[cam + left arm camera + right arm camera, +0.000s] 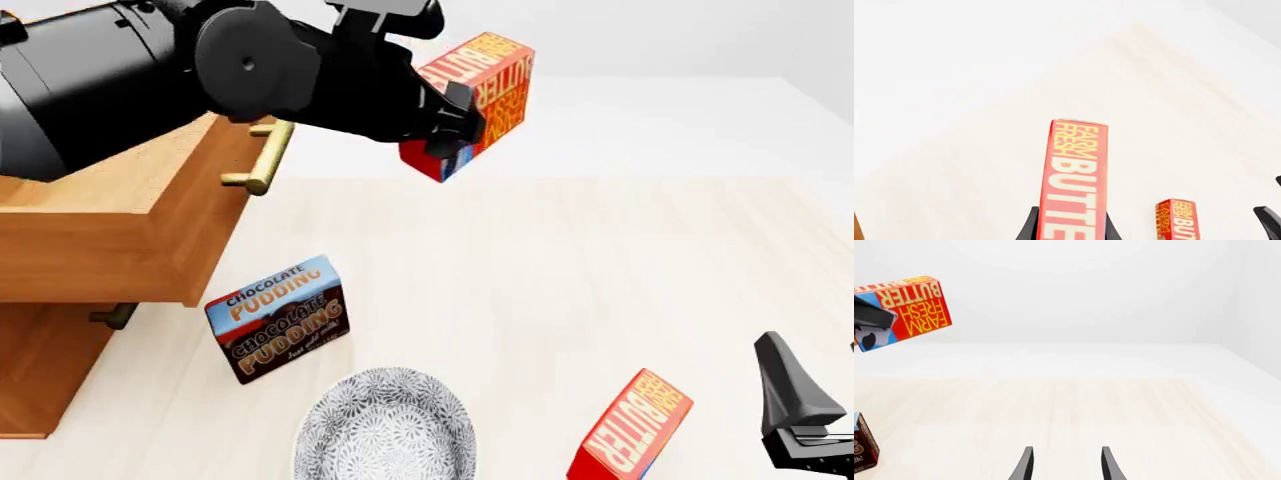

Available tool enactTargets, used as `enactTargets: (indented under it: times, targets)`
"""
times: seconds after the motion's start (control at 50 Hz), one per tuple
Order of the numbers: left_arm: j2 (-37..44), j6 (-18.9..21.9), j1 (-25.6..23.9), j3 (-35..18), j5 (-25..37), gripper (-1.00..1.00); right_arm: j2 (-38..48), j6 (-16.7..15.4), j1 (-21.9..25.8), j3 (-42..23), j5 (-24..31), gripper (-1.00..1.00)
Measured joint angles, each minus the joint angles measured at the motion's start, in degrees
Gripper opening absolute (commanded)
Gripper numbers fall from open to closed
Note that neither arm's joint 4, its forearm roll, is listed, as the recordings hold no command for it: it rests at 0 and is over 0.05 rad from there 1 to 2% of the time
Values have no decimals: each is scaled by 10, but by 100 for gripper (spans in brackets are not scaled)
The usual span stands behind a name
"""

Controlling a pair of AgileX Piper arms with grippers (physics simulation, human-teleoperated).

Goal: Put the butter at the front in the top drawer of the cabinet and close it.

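Observation:
My left gripper [451, 112] is shut on a red butter carton [483, 92] and holds it high above the table, just right of the cabinet [40, 370]. The left wrist view shows this carton [1075, 170] between the fingers [1029, 227]. A second butter carton [633, 428] leans on the table at the front right; it also shows in the left wrist view [1177, 220]. The top drawer [187, 235] is pulled out, its brass handle [267, 155] below my left arm; its inside is partly in view. My right gripper [801, 415] is open and empty at the front right edge.
A Chocolate Pudding box [278, 320] stands in front of the open drawer. A grey patterned plate [384, 428] lies at the front centre. The lower drawer's handle [112, 316] shows under the top drawer. The right wrist view shows its open fingers [1026, 466] over bare table.

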Motion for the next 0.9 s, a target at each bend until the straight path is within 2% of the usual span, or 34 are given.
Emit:
enactTargets:
  times: [0.4, 0.9]
  targets:
    - [-55, 33, 75, -35, 95, -100, 0, 0, 0, 0, 0, 100]
    - [-101, 52, 169, -113, 214, -100, 0, 0, 0, 0, 0, 100]
